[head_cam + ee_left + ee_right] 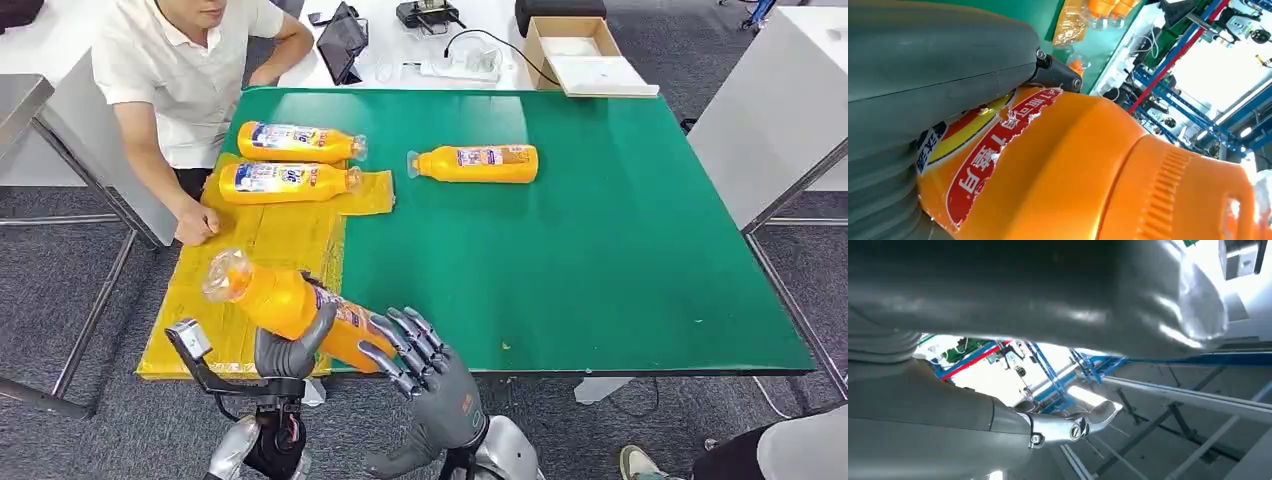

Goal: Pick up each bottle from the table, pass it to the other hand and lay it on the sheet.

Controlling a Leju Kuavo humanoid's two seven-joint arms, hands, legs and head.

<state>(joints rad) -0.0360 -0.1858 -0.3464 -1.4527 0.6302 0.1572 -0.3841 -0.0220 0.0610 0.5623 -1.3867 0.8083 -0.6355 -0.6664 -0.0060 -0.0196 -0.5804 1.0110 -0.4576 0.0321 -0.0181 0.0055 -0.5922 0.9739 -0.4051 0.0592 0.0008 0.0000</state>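
My left hand (pixel 285 352) grips an orange bottle (pixel 280 300) high over the near end of the yellow sheet (pixel 270 245), cap end tilted up and to the left. In the left wrist view the bottle (pixel 1073 170) lies against the grey thumb (pixel 923 75). Beside the bottle's base, my right hand (pixel 425 370) has its fingers spread and holds nothing; whether they touch the bottle I cannot tell. Two orange bottles (pixel 295 142) (pixel 285 182) lie on the sheet's far end. Another bottle (pixel 480 163) lies on the green table (pixel 600 260).
A person sits at the table's far left with a fist (pixel 195 222) on the sheet. Behind the table are a cardboard box (pixel 570 50), a tablet (pixel 342 45) and cables. A white table (pixel 790 100) stands at the right, a shoe (pixel 640 462) near my right side.
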